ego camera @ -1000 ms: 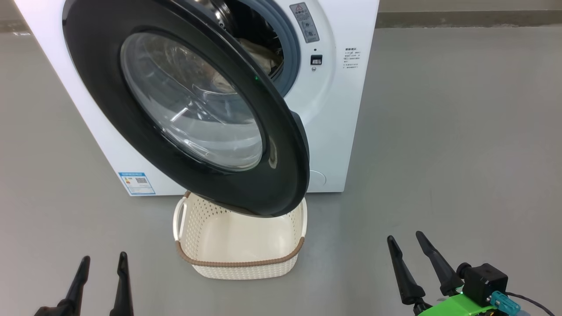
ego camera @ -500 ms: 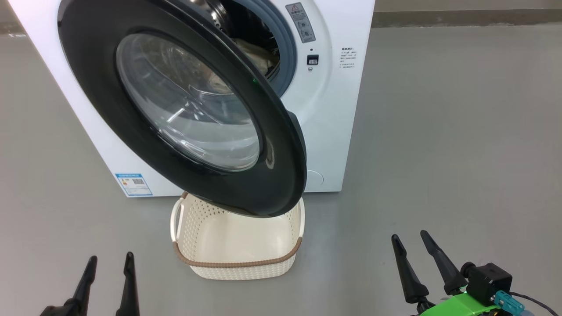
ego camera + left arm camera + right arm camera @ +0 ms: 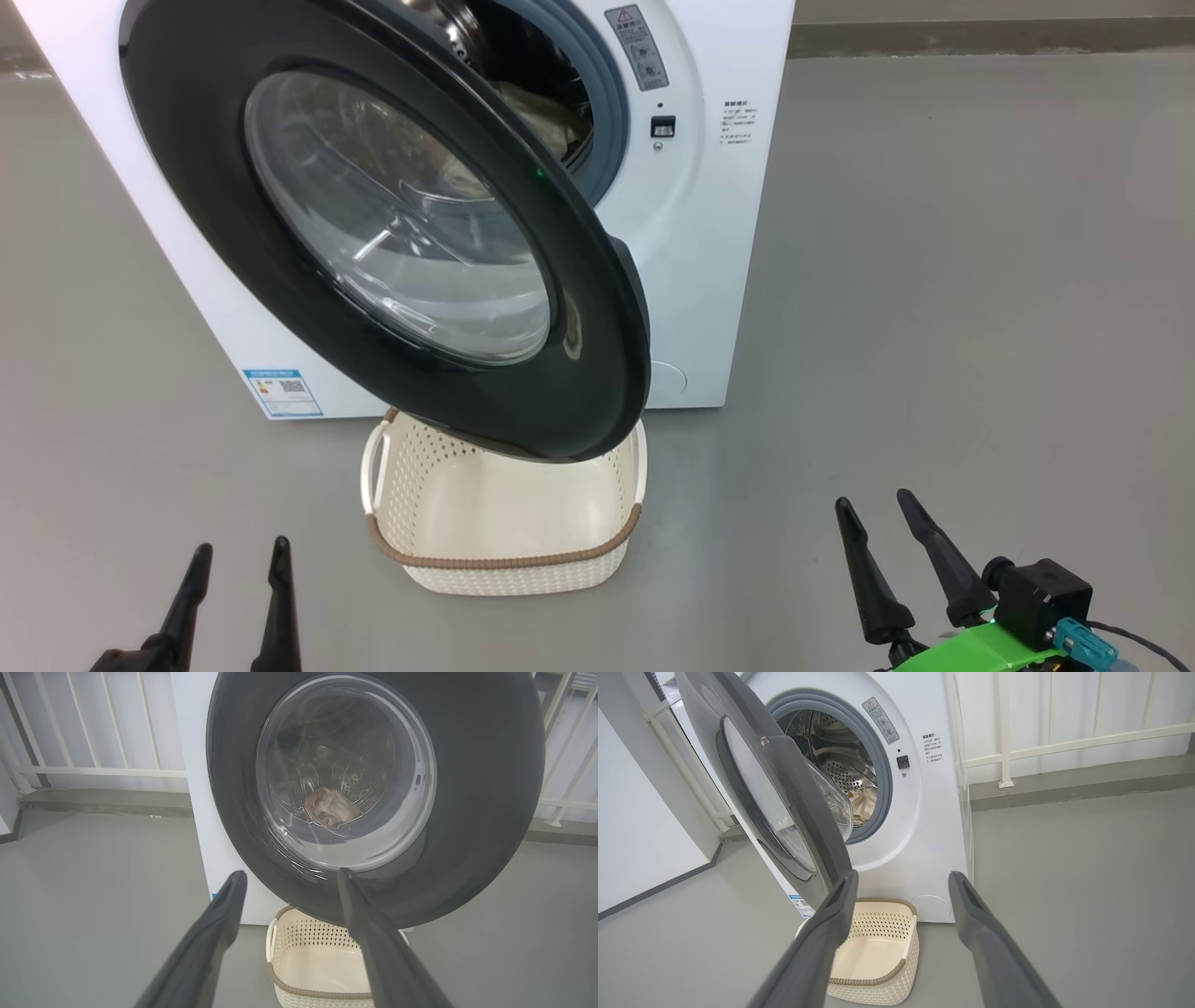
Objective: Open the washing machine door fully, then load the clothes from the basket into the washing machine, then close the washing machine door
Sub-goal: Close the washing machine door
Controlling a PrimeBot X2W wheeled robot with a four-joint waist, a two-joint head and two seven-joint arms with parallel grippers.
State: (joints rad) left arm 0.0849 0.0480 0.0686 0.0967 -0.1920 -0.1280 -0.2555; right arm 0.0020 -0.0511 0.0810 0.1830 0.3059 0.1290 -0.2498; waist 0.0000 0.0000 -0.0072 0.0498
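Note:
The white washing machine [image 3: 709,233] stands ahead, and its black washing machine door [image 3: 597,373] hangs partly open with its lower edge over the basket [image 3: 504,563]. A cream cloth [image 3: 546,117] lies in the steel drum; it also shows in the right wrist view [image 3: 864,807] and, through the door glass, in the left wrist view [image 3: 329,807]. The basket [image 3: 878,982] shows a bare bottom. My left gripper [image 3: 241,551] is open low on the left, short of the basket. My right gripper [image 3: 874,501] is open to the basket's right, holding nothing.
A white railing [image 3: 1064,744] on a raised kerb runs behind the machine. A white wall [image 3: 635,835] stands beyond the door's side. Grey floor [image 3: 980,280] spreads out to the machine's right.
The whole head picture has slid slightly left, so the camera moved. Both grippers sit a little further right in it. The door keeps the same angle.

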